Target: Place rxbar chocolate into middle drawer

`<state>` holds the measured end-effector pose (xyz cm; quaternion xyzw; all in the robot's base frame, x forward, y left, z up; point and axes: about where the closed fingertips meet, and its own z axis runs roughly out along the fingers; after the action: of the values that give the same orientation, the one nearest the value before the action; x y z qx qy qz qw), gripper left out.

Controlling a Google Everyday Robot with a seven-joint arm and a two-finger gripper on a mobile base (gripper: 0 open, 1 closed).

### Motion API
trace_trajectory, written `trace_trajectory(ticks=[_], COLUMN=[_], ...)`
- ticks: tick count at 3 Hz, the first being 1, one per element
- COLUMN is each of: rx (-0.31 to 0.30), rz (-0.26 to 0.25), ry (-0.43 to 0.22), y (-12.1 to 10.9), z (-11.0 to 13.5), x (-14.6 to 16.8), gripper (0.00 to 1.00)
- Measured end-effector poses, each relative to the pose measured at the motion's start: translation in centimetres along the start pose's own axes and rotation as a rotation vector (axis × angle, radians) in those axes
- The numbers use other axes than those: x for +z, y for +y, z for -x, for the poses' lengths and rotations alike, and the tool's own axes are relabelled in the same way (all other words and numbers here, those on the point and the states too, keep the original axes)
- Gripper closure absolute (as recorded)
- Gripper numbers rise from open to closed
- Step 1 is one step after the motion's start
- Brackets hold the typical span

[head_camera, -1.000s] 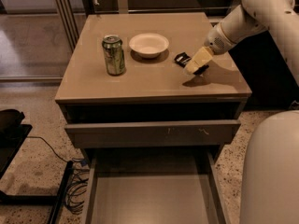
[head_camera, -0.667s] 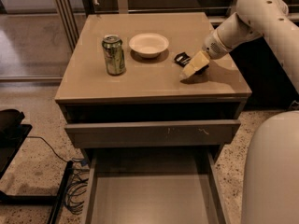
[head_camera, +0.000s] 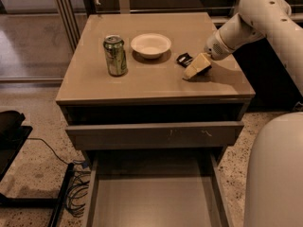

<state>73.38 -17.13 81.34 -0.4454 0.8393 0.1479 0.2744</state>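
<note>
The rxbar chocolate (head_camera: 184,59), a small black bar, lies on the cabinet top right of the white bowl. My gripper (head_camera: 195,68) is low over the cabinet top, its cream tip just right of and in front of the bar, hiding part of it. I cannot tell whether it touches the bar. The middle drawer (head_camera: 151,200) is pulled out at the bottom of the view, a long grey-brown tray with a bare floor.
A green can (head_camera: 115,55) stands on the left of the cabinet top (head_camera: 151,82), with a white bowl (head_camera: 150,45) behind it to the right. A drawer front with small scratches (head_camera: 189,134) sits slightly out above the open tray. Cables (head_camera: 75,193) lie on the floor at left.
The upper arm has swung a little to the left. The gripper has stayed by the bar with only a slight shift. The bar, can and bowl have not moved.
</note>
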Motion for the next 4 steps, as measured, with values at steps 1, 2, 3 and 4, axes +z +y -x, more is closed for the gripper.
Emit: trace_trajectory(ticks=[1, 2, 3, 4], rx=[0.000, 0.000, 0.000, 0.000], rz=[0.000, 0.000, 0.000, 0.000], ry=[0.000, 0.000, 0.000, 0.000], y=[0.00, 0.00, 0.00, 0.00], z=[0.00, 0.00, 0.00, 0.00], x=[0.00, 0.01, 0.01, 0.02], gripper=[0.42, 0.65, 0.89, 1.00])
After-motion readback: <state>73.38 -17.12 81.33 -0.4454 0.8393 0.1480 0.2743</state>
